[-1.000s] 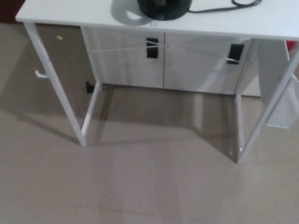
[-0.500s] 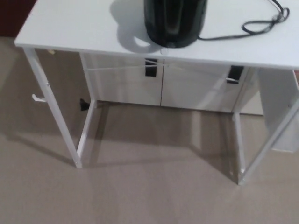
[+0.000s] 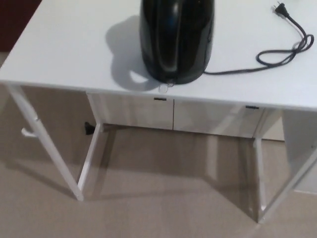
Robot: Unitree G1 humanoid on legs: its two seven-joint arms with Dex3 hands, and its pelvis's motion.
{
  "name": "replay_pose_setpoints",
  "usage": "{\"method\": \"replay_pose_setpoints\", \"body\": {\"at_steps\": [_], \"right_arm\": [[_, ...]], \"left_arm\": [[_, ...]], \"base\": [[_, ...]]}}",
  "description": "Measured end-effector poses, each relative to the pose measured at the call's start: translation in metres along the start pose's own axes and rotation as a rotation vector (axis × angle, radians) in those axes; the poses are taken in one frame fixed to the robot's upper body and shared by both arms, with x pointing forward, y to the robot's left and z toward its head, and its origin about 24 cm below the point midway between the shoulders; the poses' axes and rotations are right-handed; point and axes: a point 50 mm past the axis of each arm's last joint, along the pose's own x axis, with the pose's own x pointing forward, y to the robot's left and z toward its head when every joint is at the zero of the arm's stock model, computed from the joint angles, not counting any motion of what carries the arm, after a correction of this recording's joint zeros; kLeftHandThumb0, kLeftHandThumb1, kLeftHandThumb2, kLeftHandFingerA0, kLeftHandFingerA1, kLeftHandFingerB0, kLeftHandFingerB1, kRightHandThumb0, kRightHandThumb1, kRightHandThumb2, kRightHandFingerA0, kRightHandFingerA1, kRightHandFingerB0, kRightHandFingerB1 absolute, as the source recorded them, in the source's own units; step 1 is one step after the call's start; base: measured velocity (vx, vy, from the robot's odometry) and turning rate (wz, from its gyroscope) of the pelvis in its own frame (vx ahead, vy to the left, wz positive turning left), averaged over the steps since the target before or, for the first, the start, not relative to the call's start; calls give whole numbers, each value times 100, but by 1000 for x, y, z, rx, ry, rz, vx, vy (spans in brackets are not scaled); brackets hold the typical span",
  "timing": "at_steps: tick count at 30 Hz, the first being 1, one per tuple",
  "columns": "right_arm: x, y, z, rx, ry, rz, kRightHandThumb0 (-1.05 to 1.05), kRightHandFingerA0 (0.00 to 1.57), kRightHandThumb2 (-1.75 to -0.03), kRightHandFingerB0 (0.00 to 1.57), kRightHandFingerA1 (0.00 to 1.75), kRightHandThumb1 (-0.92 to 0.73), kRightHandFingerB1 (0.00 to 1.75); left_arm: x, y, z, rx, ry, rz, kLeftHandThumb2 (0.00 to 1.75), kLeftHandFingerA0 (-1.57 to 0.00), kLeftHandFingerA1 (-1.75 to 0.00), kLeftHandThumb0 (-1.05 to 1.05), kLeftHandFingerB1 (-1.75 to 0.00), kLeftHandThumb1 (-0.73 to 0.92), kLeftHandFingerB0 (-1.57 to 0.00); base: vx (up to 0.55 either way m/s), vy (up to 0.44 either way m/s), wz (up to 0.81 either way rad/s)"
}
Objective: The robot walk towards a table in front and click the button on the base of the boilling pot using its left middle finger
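Note:
A black glossy boiling pot (image 3: 177,37) stands on a white table (image 3: 64,44), close to the table's near edge and slightly left of its middle. At the foot of the pot, a small pale button (image 3: 166,86) sticks out toward me from the base. A black power cord (image 3: 277,52) runs from the pot's right side across the tabletop and ends in a loose plug (image 3: 280,8). Neither of my hands shows in the head view.
The table stands on thin white metal legs (image 3: 47,148), with another leg (image 3: 292,183) at the right. Behind it is a white cabinet (image 3: 173,114) with dark handles. Beige floor (image 3: 163,198) lies between me and the table.
The whole picture has shifted: the table and pot now look larger and lower in view, so the camera has come closer. More of the pot and its cord shows.

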Motion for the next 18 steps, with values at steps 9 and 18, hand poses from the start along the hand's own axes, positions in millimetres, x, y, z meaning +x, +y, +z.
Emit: {"method": "replay_pose_setpoints", "body": {"at_steps": [9,18], "right_arm": [[-1,1,-3,-3,10,5,-31,58,-57,44,45,-59,40],[3,2,5,-14,-12,16,-32,58,-57,45,46,-59,41]], "left_arm": [[-1,-2,-3,3,8,-3,56,-74,-46,-34,-38,54,-56],[0,3,4,24,-8,7,56,-73,-46,-34,-38,53,-55]], "base": [[214,76,-6],[175,73,3]]}}
